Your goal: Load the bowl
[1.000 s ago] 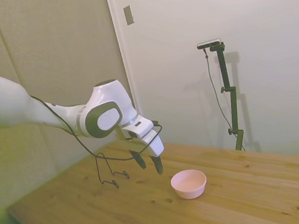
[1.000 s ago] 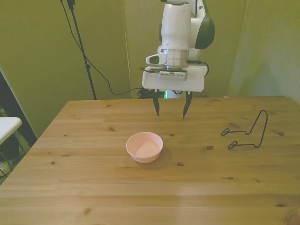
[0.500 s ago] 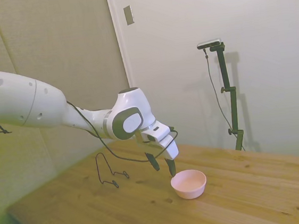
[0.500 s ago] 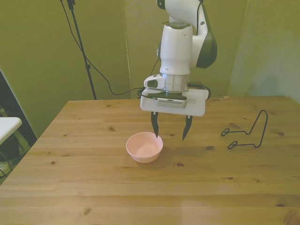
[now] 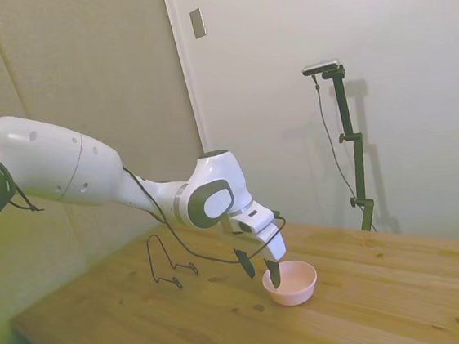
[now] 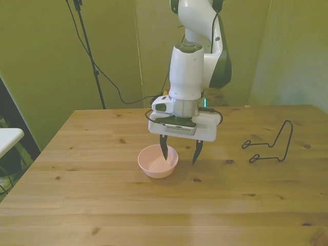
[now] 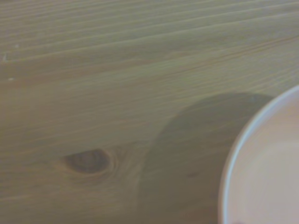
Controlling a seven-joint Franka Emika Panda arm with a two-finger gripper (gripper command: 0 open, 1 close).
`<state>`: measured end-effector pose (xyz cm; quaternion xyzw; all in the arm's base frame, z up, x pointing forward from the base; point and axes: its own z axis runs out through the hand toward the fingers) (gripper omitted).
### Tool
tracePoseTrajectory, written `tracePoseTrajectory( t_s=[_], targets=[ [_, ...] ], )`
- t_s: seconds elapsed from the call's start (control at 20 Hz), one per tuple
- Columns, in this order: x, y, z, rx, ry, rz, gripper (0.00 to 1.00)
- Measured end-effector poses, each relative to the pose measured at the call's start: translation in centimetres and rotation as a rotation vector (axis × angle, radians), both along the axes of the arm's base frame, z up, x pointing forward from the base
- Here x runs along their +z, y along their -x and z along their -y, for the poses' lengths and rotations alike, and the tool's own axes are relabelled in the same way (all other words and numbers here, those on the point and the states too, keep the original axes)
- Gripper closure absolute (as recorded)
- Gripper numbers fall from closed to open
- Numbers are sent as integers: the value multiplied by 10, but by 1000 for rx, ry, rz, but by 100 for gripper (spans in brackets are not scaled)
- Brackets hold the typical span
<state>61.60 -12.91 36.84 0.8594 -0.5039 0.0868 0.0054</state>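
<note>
The small pale pink bowl [image 6: 158,161] sits upright on the wooden table [image 6: 102,205], also seen in the side view as the bowl [image 5: 294,283]. My gripper [image 6: 179,153] hangs open over the bowl's rim on the front view's right. One dark finger [image 6: 164,149] dips inside the bowl, the other finger [image 6: 196,151] stands outside it above the wood. In the side view the gripper [image 5: 261,269] straddles the bowl's near-left rim. The wrist view shows a curved part of the bowl's rim [image 7: 243,154] and its shadow on the planks. Nothing is between the fingers except the rim.
A thin black wire rack [image 6: 271,146] stands on the table at the front view's right, seen as the rack [image 5: 167,265] behind the arm in the side view. A dark knot [image 7: 88,161] marks the wood near the bowl.
The arm has reached forward and come down. The open gripper went from hanging above the table behind the bowl to straddling the bowl's rim. The bowl has not moved.
</note>
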Motion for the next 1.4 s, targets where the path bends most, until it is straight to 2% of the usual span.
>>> tracePoseTrajectory(
  t_s=[1.1, 1.4],
  targets=[
    [-4, -1, 3, -19, -19, 0, 100],
    [9, -1, 4, -23, -41, 29, 100]
  ],
)
